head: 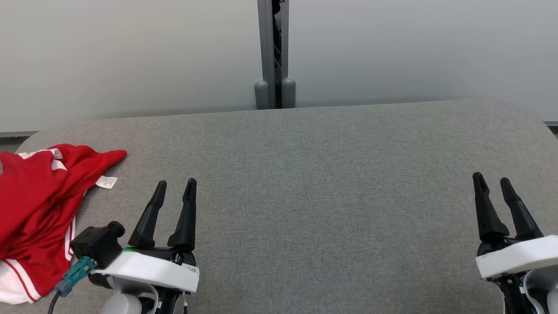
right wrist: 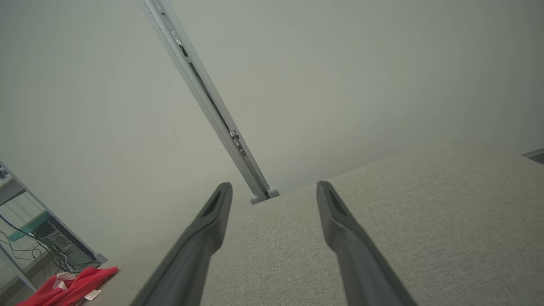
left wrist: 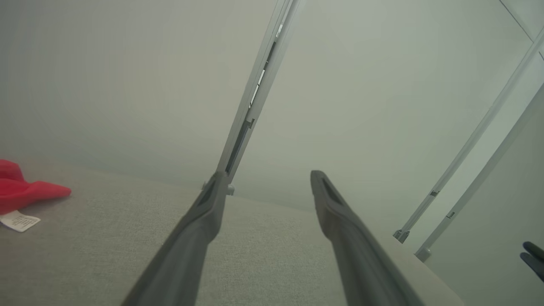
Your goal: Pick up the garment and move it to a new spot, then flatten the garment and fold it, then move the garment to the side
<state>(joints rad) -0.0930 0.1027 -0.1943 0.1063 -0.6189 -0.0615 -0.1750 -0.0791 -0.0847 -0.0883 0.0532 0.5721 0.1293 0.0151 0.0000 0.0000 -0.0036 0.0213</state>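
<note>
One wide grey fabric-covered worktop (head: 331,174) runs under both claws, its far edge well ahead of the fingertips. Pale wall panels (head: 130,56) stand beyond that edge.

Red garment (head: 35,200) w/ white trim lies crumpled on the worktop to the left of the left claw (head: 176,185). It is just beside that claw's wrist and not touching the fingers. One red tip points out ahead-left of the fingertips. It's well apart from the right claw (head: 491,179), which sits far over at the worktop's other side.

Left claw: jaws spread wide, nothing betw. them, fingers pointing fwd over the worktop. Right claw: same, spread wide, holding nothing.

Grey post (head: 273,52) rises behind the worktop, ahead of & betw. the 2 claws.

Black wrist camera (head: 98,244) sits on the left side of the left claw's white housing, betw. claw and garment. A teal plug (head: 76,272) & dark cable hang below it.

Small white label (head: 107,182) sticks out from the garment's edge. It lies flat on the worktop, left of the left claw's fingertips. Print too small to read.
</note>
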